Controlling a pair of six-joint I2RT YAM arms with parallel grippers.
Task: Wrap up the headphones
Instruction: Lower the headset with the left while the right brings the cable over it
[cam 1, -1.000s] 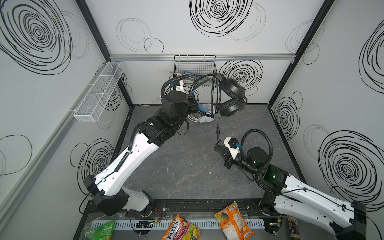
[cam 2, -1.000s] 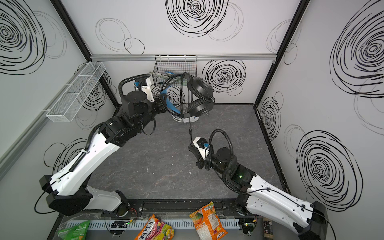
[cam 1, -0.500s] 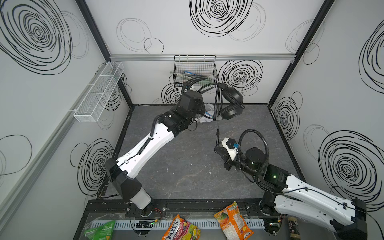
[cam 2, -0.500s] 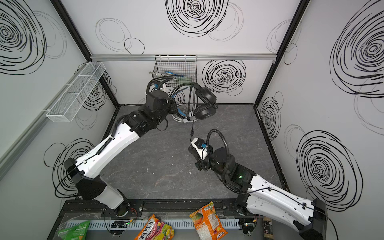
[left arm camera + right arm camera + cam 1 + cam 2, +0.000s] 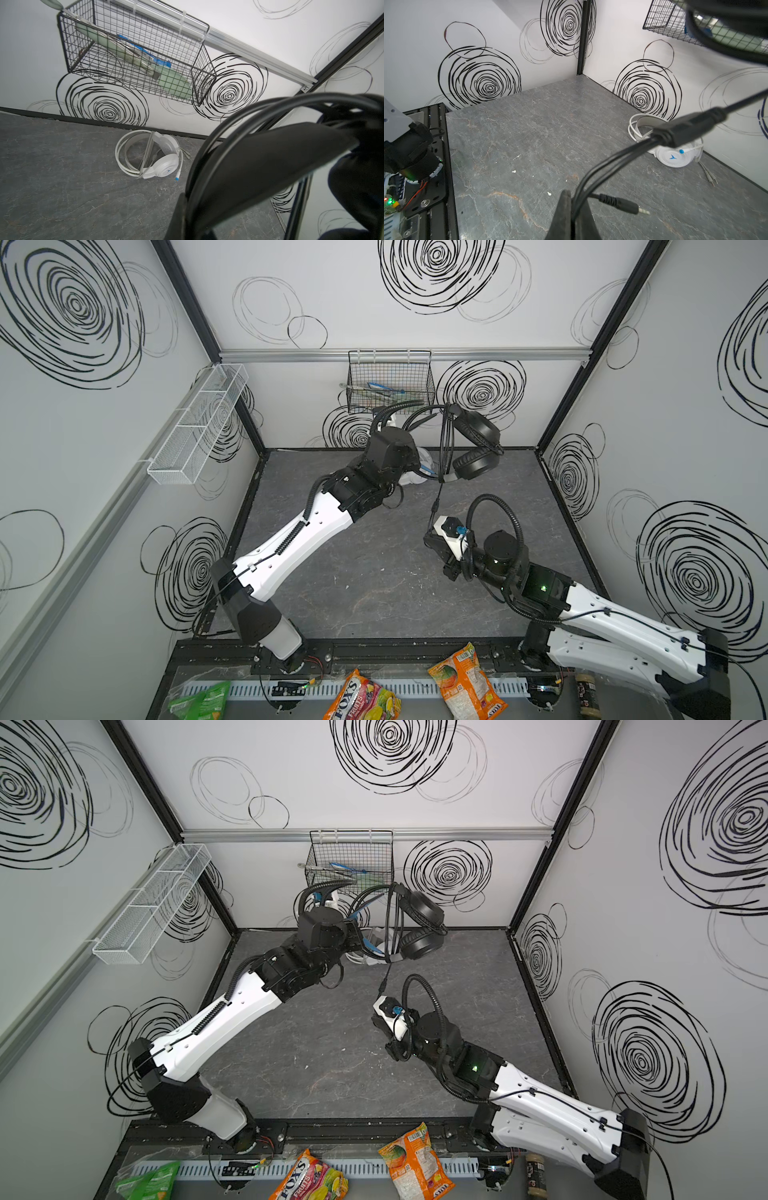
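Left end effector (image 5: 187, 204) clamped on black headphones (image 5: 478, 448); right end effector (image 5: 572, 200) pinching cable (image 5: 685, 128)

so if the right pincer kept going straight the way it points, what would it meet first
Probably the bare table: the right pincer, shut on the black cable, tilts down at it. The white headphones lie off to the side.
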